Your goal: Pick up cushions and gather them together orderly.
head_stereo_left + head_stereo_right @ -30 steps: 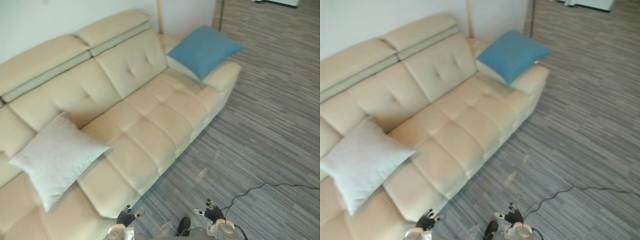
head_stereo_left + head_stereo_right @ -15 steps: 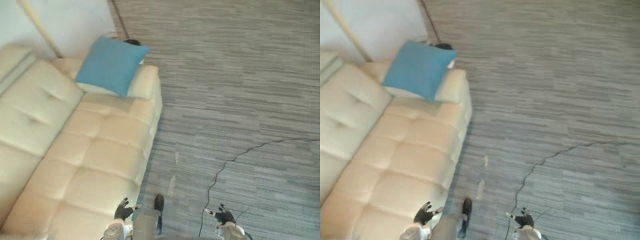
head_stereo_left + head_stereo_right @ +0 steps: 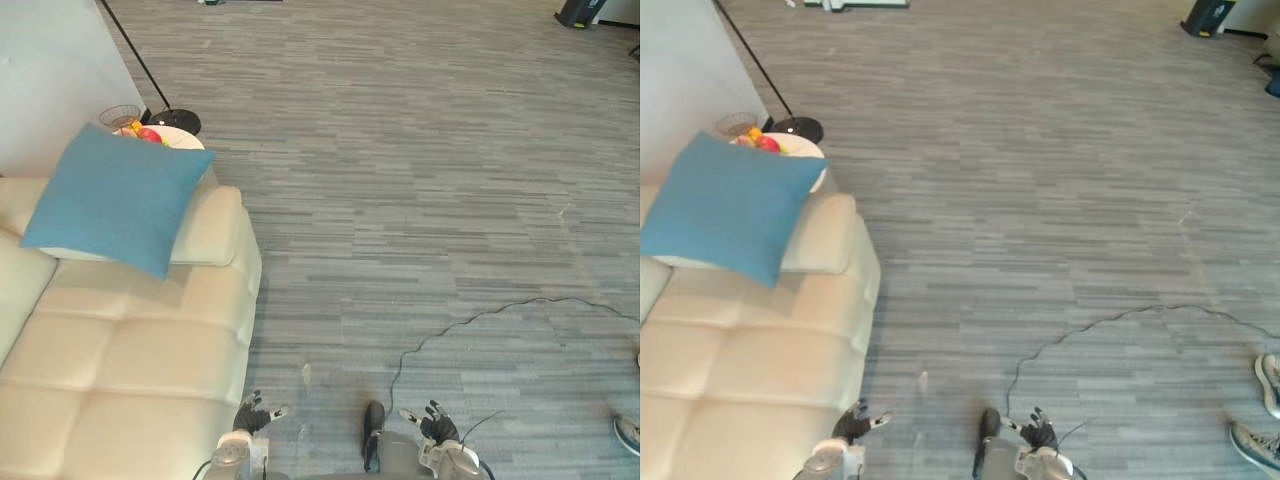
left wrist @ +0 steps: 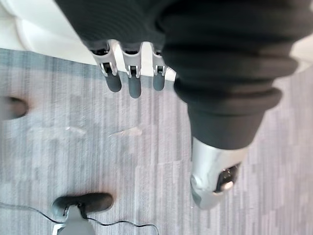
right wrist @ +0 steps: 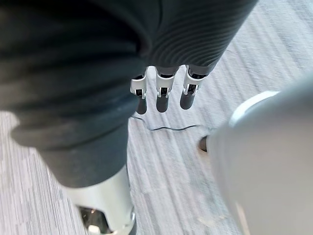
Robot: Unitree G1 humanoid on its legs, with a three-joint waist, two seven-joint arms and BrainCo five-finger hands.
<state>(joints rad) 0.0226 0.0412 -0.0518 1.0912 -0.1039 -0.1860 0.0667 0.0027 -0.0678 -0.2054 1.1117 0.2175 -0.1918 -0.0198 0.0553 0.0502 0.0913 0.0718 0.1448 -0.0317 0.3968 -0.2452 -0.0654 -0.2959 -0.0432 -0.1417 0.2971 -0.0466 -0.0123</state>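
Note:
A blue cushion (image 3: pixel 112 195) leans on the armrest at the right end of the cream sofa (image 3: pixel 120 385), at the left of the eye views. Both hands are held out in front of me, well above the floor, far from the cushion. My left hand (image 3: pixel 248 417) is by the sofa's front corner, open, its fingers (image 4: pixel 131 84) straight above the floor and holding nothing. Over bare floor, my right hand (image 3: pixel 436 424) is open too, with straight, empty fingers (image 5: pixel 163 96).
Behind the armrest stands a small round white table (image 3: pixel 182 137) with fruit and a wire basket (image 3: pixel 120 115). A floor lamp's black base (image 3: pixel 178 122) sits beside it. A person's shoes (image 3: pixel 1252 440) show at the lower right. Grey striped floor stretches to the right.
The camera has swung right: the sofa back and white cushion have left the picture, and the blue cushion sits at the left. Both hands stay open.

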